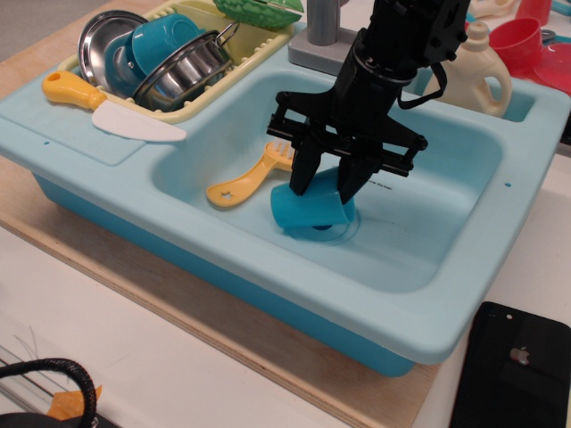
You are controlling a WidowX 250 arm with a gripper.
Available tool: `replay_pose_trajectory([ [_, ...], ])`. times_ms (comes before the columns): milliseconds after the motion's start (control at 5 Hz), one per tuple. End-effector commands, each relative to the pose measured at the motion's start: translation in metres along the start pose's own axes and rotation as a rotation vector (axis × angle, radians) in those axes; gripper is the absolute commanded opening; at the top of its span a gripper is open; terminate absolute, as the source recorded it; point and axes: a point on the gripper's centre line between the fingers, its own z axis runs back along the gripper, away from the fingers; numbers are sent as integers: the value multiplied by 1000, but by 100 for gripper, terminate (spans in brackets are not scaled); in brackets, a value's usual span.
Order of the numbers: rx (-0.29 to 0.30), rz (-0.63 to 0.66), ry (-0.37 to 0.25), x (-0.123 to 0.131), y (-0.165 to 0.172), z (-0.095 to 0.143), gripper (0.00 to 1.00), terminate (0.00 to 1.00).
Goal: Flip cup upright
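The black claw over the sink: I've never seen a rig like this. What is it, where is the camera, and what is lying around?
The black claw is a robot arm's gripper, a two-fingered clamp. The single camera looks down at an angle from the front of a pale blue toy sink. The fingers are closed on a small teal-blue plastic cup, which is tilted in the basin. Beside it lies a yellow dish brush. At the back left, a pale yellow drying rack holds steel bowls and another blue cup, with a yellow-handled toy knife in front of it. A cream detergent bottle stands behind the basin, and a black phone lies at the bottom right.
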Motion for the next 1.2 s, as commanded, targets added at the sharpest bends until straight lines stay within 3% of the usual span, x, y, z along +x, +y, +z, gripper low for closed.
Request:
replay_pose_trajectory([
  [0, -208, 20, -76, 3, -1, 30, 0, 0],
  [600, -478, 21, -138, 10, -3, 30, 0, 0],
  [800, -595, 11, -79, 12, -4, 21, 100, 0],
  [1000, -595, 11, -79, 12, -4, 21, 100, 0],
])
